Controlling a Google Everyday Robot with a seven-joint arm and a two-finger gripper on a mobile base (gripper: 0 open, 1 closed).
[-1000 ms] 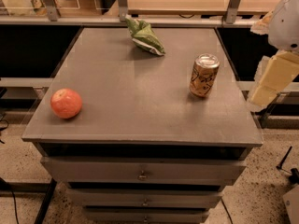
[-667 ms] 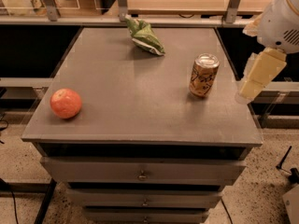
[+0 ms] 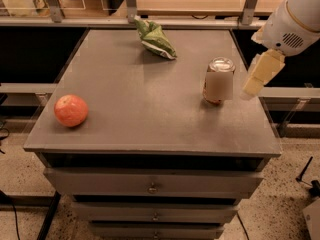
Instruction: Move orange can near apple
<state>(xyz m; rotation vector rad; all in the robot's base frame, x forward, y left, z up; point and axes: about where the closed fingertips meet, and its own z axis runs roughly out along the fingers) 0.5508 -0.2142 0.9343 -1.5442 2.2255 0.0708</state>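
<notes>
Hanging by right edge of counter (image 3: 140,99): gripper (image 3: 241,81), fingers (image 3: 220,85) apart.
Orange can (image 3: 221,65) stands nr right edge, fingers to the right of it; apple (image 3: 71,110) nr front-left corner; green bag (image 3: 155,39) at back edge.

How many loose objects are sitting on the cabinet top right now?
3: the apple front-left, the green snack bag at the back, the orange can on the right. The claw, open, hangs beside that can. Nothing looks hidden.

Tabletop (image 3: 150,104): bare stretch between apple (image 3: 71,110) and orange can (image 3: 221,64). Green bag (image 3: 156,38) at rear edge. Gripper (image 3: 240,81), fingers apart, crowds the can's right side.
</notes>
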